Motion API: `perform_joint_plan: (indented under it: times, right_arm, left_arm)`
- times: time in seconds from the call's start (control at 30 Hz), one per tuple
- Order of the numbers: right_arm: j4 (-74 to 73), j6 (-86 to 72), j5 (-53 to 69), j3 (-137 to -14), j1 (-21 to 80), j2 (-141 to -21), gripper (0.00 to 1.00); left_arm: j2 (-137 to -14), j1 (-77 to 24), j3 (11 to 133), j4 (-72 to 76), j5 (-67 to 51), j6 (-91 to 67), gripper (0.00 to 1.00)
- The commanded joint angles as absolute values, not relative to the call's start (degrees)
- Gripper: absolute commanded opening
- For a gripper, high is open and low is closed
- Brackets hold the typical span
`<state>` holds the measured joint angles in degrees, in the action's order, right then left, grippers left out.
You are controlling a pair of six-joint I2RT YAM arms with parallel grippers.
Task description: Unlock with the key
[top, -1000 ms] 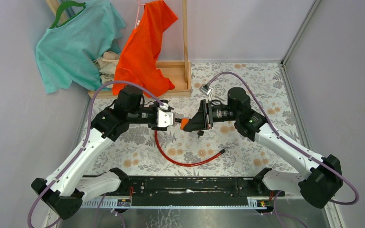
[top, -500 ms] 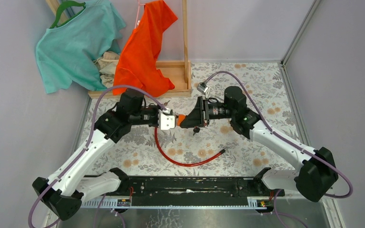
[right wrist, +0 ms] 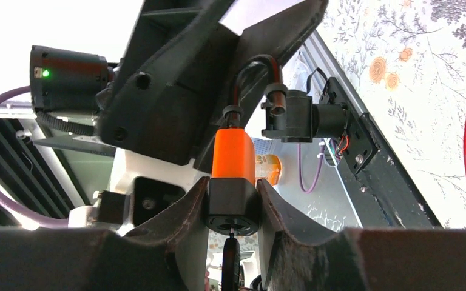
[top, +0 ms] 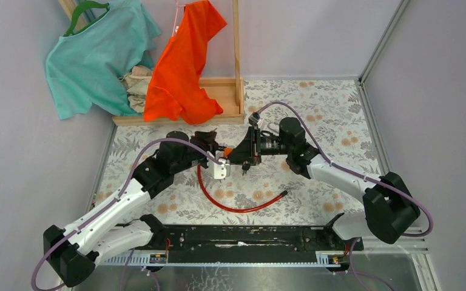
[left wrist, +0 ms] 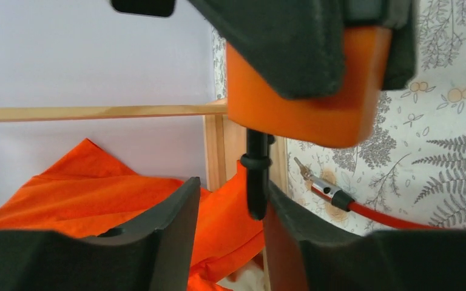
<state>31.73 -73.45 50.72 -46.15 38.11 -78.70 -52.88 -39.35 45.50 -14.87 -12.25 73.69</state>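
While the right tool (right wrist: 233, 197) clamps the lock (right wrist: 233, 151), left tool (left wrist: 230, 197) straddles shackle (left wrist: 256, 176).

Floral-patterned table (top: 315, 103) — a red cable (top: 236, 208) curves across its middle (one end loose), a wooden rack (top: 221, 91) stands far-left.

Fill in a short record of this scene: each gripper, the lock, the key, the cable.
right gripper: shut on the orange lock
left gripper: open, jaws apart around the lock's black shackle
key: seems to sit in the lock's black end
red cable: lies curved on the floral table, free end unplugged
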Motion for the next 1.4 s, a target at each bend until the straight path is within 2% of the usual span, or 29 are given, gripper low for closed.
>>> perform_joint_plan:
  times: [0.0,0.1,0.13,0.23,0.47,0.6,0.77,1.2,1.23,1.27,1.33,1.37]
  right_arm:
    - [38.0,-74.9,49.3,-46.1,36.4,-78.7,0.00]
    - [34.8,-71.6,48.8,-46.1,33.8,-79.1,0.00]
    - [32.8,-69.9,48.7,-46.2,32.9,-79.4,0.00]
    - [30.3,-66.2,48.4,-45.6,30.4,-80.8,0.00]
    - [19.7,-53.0,44.2,-50.0,29.2,-88.6,0.00]
    - [14.2,-44.8,40.3,-52.8,29.3,-93.6,0.00]
    - [13.7,-40.4,35.9,-52.7,30.9,-99.9,0.00]
    - [17.3,-42.0,33.6,-50.1,33.9,-105.6,0.00]
    - [16.8,-42.0,33.4,-50.2,33.8,-105.5,0.25]
    - [15.7,-41.6,32.7,-50.5,33.8,-105.4,0.41]
    - [12.3,-40.0,30.5,-51.5,33.8,-104.6,0.60]
    - [10.4,-39.1,28.8,-52.0,33.9,-103.9,0.73]
  left_arm:
    - [-54.0,-39.6,46.8,-9.7,-8.8,70.8,0.60]
    - [-56.3,-37.8,53.2,-22.6,-13.6,63.5,0.97]
    - [-57.3,-35.6,55.6,-27.5,-18.1,61.5,1.00]
    - [-60.2,-31.4,60.2,-37.7,-23.8,58.6,1.00]
    - [-66.6,-23.5,66.4,-48.5,-25.1,55.0,1.00]
    - [-70.1,-21.1,70.6,-50.6,-26.0,50.3,1.00]
    - [-69.0,-20.4,69.5,-48.7,-27.6,48.4,1.00]
    - [-68.3,-19.9,67.9,-47.4,-25.9,45.0,1.00]
    - [-68.2,-19.8,68.0,-47.4,-25.9,44.9,1.00]
    - [-68.2,-19.8,68.1,-47.3,-25.8,44.7,1.00]
    - [-68.4,-19.8,68.4,-47.2,-25.2,44.2,1.00]
    - [-68.5,-19.8,68.6,-47.2,-24.7,43.7,1.00]
